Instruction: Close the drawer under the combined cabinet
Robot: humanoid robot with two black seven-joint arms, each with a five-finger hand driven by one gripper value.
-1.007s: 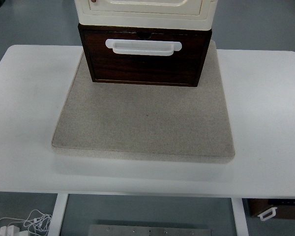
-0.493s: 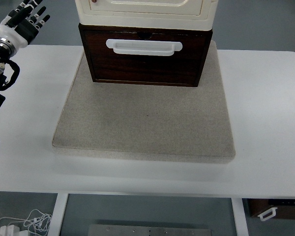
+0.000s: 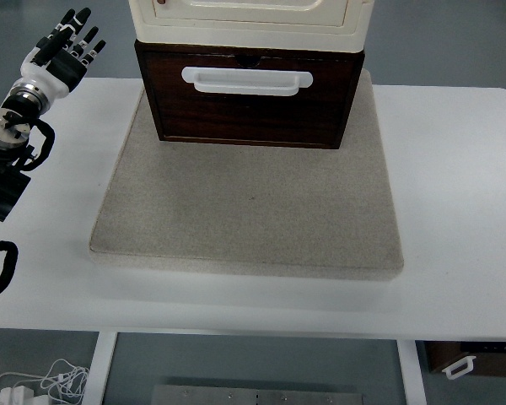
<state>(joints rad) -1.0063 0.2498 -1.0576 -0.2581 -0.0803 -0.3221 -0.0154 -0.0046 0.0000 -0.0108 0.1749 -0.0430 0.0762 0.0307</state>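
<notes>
Drawer (image 3: 248, 105) of dark wood, fitted with a white bar handle (image 3: 246, 80), sits beneath the cream upper cabinet (image 3: 249, 18) and projects toward the camera past the cabinet's front edge; it is judged to be partly open. The whole unit stands at the far end of a grey stone-like slab (image 3: 244, 219), which rests on the white table (image 3: 455, 194).

Step in hand: the approach. Nothing touches the drawer front, so the closing push is not yet begun.

Left hand (image 3: 63, 52) hovers over the far left corner of the table, well apart from the drawer and to its left, at roughly the height of the handle in the picture. Its fingers (image 3: 83, 18) are extended and slightly spread, pointing away from the camera, and hold nothing. The forearm and its black cabling enter from the picture's left edge. The right arm does not appear.

Next move, as a judgement: the hand must travel rightward and come round to the near face of the drawer, then set palm or fingertips flat against the wood or the handle and press straight away from the camera. A push near the centre of the front would probably keep the drawer from skewing, and the force should stay modest so the cabinet does not slide on the slab.
</notes>
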